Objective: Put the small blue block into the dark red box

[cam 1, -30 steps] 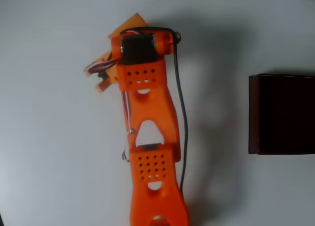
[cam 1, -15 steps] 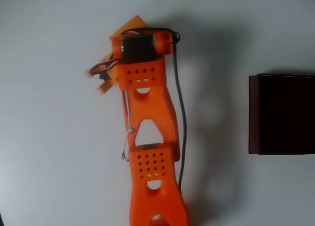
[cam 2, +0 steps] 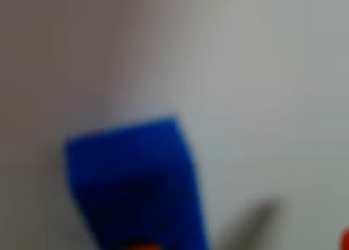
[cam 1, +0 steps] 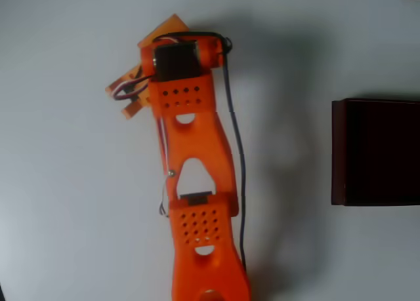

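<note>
In the overhead view the orange arm (cam 1: 197, 196) reaches up the white worktop (cam 1: 65, 202), its tool (cam 1: 141, 78) at the upper left, mostly hidden under the wrist, so I cannot tell how wide it stands. The dark red box (cam 1: 375, 151) sits well apart at the right edge. In the blurred wrist view the small blue block (cam 2: 136, 184) fills the lower left, close to the camera.

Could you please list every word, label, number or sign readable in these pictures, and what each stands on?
None can be read. The small blue block is blurred in the wrist view, with no marking to be made out. The dark red box and the orange arm show no lettering in the overhead view.
</note>
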Controlling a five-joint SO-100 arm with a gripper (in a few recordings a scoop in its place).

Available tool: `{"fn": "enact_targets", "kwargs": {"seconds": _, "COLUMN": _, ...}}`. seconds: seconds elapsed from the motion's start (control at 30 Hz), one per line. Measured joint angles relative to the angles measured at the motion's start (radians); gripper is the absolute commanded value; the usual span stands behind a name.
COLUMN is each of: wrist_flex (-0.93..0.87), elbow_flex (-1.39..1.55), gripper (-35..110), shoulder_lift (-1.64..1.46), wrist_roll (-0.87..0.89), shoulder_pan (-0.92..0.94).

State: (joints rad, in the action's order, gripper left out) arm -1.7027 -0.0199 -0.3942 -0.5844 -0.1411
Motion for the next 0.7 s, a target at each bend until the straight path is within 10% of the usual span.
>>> {"fn": "enact_targets", "kwargs": {"seconds": 0.7, "wrist_flex": -0.075, "elbow_flex": -0.046, "gripper": 17, "shoulder_lift": 0.044, "wrist_roll": -0.008, "shoulder_pan": 0.048}}
